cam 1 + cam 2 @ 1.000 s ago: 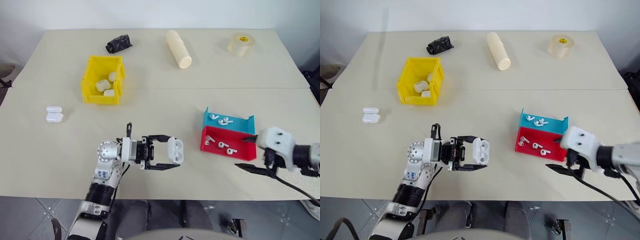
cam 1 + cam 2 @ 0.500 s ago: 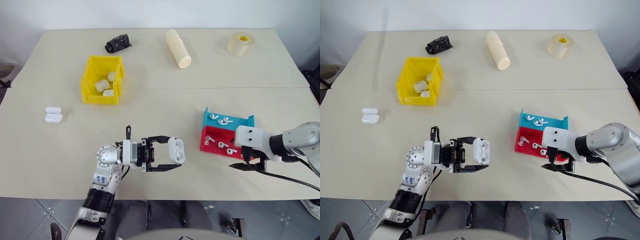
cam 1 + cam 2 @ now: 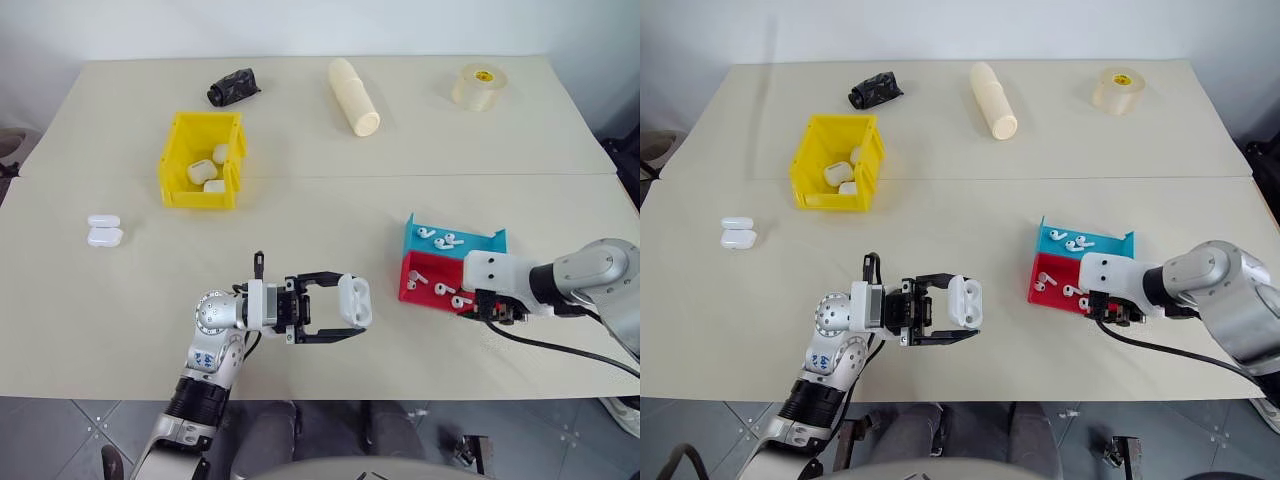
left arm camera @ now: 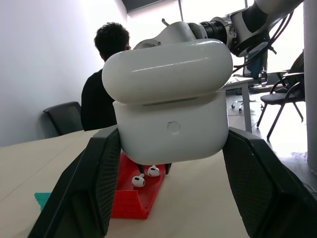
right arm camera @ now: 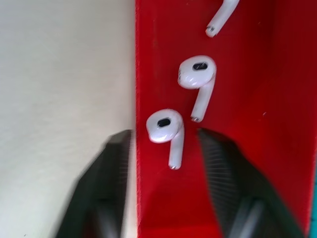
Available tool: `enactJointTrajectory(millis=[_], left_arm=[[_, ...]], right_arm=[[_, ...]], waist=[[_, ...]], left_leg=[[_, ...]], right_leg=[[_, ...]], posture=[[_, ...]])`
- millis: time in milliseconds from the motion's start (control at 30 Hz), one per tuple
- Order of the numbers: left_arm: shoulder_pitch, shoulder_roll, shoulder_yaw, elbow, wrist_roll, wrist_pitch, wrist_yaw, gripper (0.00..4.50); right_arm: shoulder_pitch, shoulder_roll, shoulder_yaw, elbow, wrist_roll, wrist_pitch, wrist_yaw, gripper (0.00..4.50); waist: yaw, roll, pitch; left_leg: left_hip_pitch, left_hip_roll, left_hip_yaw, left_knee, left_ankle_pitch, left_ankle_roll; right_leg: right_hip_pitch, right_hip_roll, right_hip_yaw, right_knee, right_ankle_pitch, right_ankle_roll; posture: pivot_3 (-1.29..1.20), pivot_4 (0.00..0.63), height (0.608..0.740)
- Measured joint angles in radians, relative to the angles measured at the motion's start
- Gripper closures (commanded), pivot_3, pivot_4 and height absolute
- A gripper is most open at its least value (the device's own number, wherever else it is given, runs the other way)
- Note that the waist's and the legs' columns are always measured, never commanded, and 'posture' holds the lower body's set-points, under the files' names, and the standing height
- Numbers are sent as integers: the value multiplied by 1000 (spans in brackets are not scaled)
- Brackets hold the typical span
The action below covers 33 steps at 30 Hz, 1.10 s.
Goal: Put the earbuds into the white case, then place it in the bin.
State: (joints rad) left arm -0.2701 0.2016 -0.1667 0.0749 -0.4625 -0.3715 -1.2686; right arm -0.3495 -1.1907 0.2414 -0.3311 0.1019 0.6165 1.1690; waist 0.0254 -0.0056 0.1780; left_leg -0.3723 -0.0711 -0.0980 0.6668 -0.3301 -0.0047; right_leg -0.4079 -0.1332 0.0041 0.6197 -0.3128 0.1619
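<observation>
While L gripper (image 3: 345, 308) holds the case (image 3: 354, 300) off the surface (image 3: 330, 215), jaws pinching it on both sides, lid open, R gripper (image 5: 163, 148) sits over the near edge of the red tray (image 3: 425, 290), pointing down. R jaws are spread w/ one earbud (image 5: 165, 130) between them; one finger is outside the tray wall, the other inside. Can't tell if either finger touches the bud yet. A 2nd earbud (image 5: 197, 79) lies just beyond it, a 3rd stem shows further in.

Teal tray (image 3: 455, 243) sits right behind the red one, touching, w/ more buds in it.

Bin (image 3: 203, 158) is far-left on the surface, well apart from both grippers, w/ white cases (image 3: 205, 170) in it. One more case lies open on the surface near the left edge.

Far side: black crumpled thing (image 3: 232, 86), cream cylinder (image 3: 354, 96), tape roll (image 3: 476, 87).

L wrist view: the case is level between the fingers, red tray w/ two buds beyond it, person in dark top (image 4: 104, 94) seated in the background.
</observation>
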Motion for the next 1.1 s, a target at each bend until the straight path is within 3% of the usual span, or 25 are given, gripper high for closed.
enactJointTrajectory(millis=[533,667,700,1100], left_arm=[[-1,0,0,0,-1,1,0,1746],[-1,0,0,0,-1,1,1,1746],[-1,0,0,0,-1,1,1,1746],[-1,10,0,-1,-2,3,3,1746]], right_arm=[[-35,24,25,0,-45,0,29,2653],[-35,24,28,-6,-45,-4,51,3911],[-35,24,28,-7,-46,-5,52,4003],[-27,69,-25,-21,3,15,43,4003]], waist=[[0,0,0],[-1,0,0],[-1,0,0],[0,0,0]], left_leg=[[0,0,0,0,0,0],[0,0,0,0,0,0],[0,0,0,0,0,0],[0,0,0,0,0,0]], right_leg=[[0,0,0,0,0,0],[0,0,0,0,0,0],[0,0,0,0,0,0],[0,0,0,0,0,0]], posture=[[0,150,740],[0,150,740],[0,150,740],[0,150,740]])
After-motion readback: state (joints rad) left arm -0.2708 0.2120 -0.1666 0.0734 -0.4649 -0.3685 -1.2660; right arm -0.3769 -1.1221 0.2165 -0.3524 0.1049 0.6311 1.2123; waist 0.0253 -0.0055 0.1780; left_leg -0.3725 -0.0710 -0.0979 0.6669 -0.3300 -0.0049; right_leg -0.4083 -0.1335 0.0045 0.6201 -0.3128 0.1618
